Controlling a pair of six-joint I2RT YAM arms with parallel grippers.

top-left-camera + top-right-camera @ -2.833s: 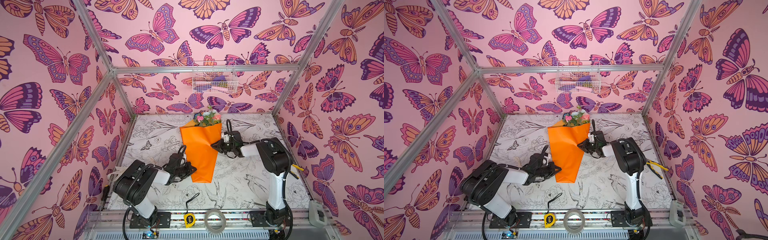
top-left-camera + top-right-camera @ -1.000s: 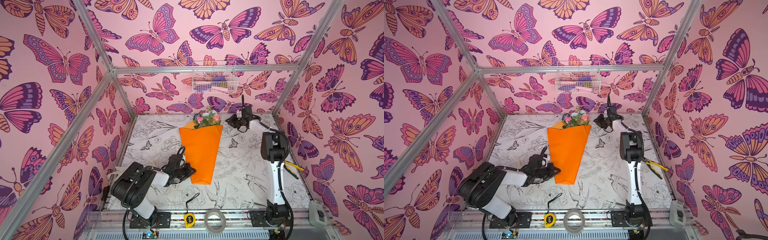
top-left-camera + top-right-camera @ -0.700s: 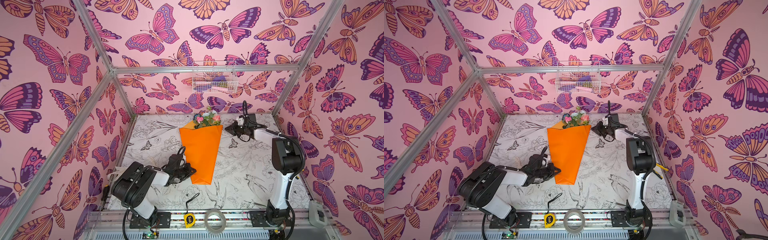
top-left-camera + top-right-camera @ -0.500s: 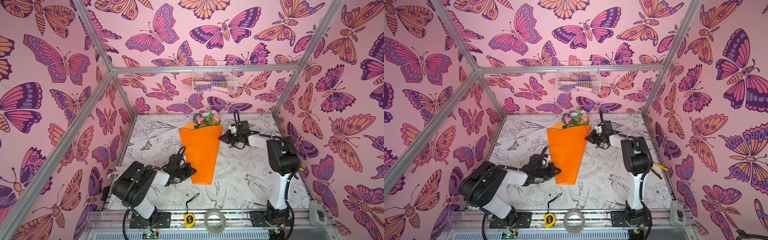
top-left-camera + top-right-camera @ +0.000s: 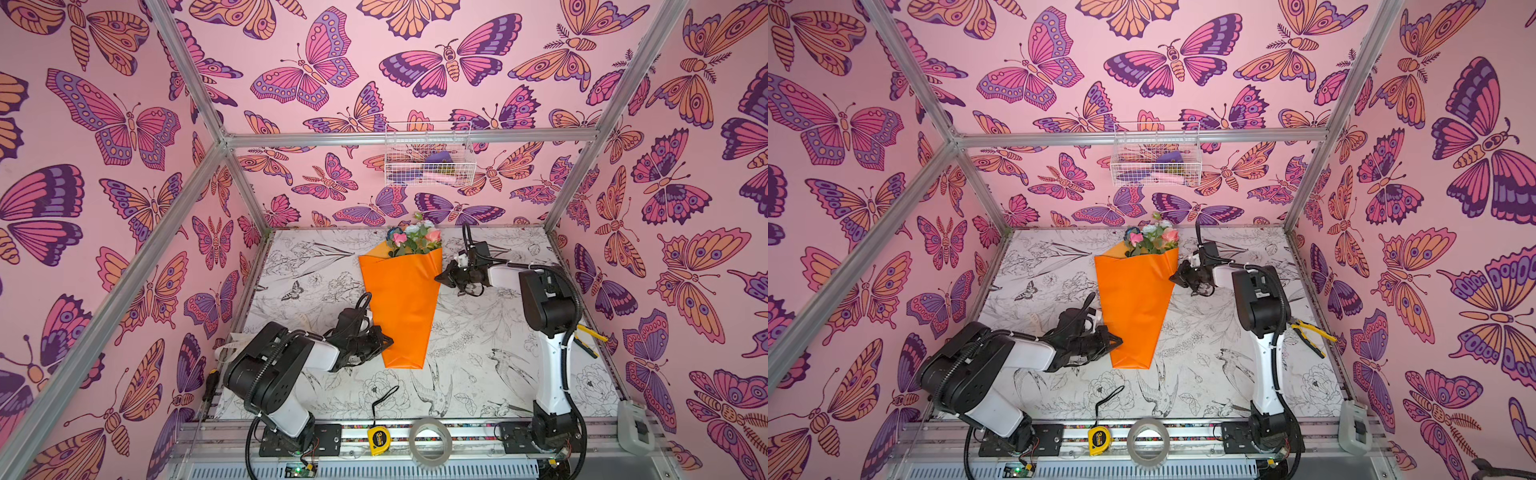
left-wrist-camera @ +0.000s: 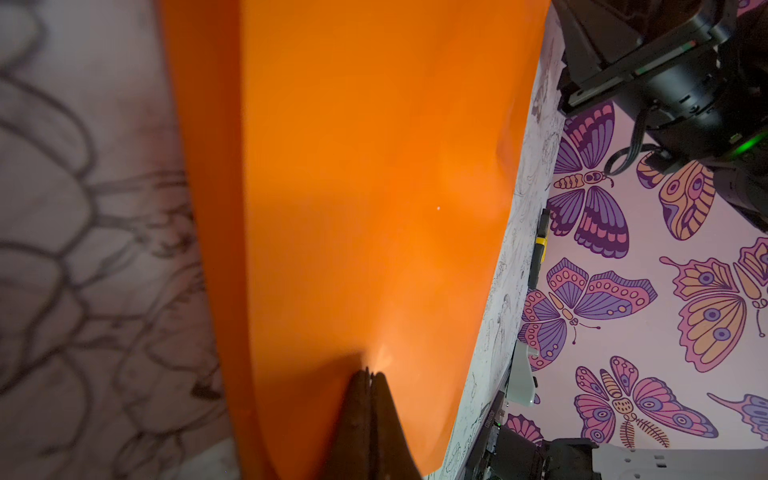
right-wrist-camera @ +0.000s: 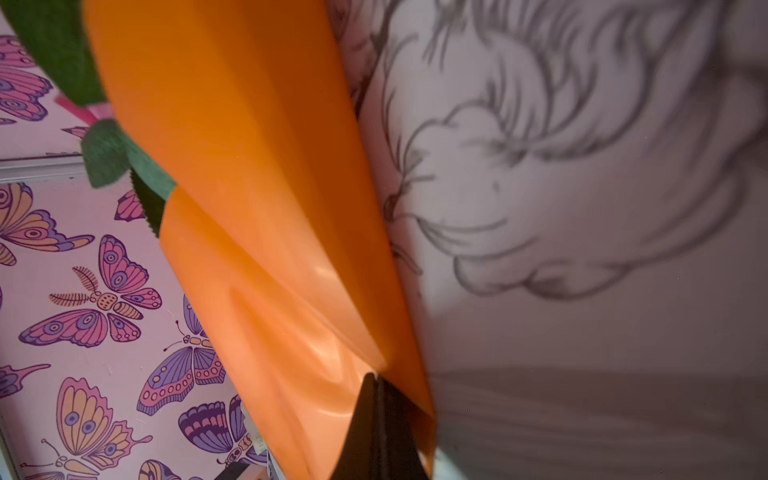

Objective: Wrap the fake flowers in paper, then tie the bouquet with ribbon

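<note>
The matte white tabletop [image 5: 478, 332] bears inked botanical drawings; the bouquet of fake flowers [image 5: 405, 299], a smooth cone of glossy orange paper, lies flat at its middle, fabric roses toward the far edge, blunt narrow end toward the near edge; the left gripper [image 5: 388, 343] has its dark tapered fingers [image 6: 357, 415] pinched together on the cone's lower left side; the right gripper [image 5: 438, 277] is clamped tight on the dimpled upper right rim; a clear tape roll [image 5: 430, 439] stands at the near edge.

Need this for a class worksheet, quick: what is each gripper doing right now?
Left gripper: shut, tips against the bouquet; grip unclear.
Right gripper: shut on the bouquet's wrapping edge.
</note>
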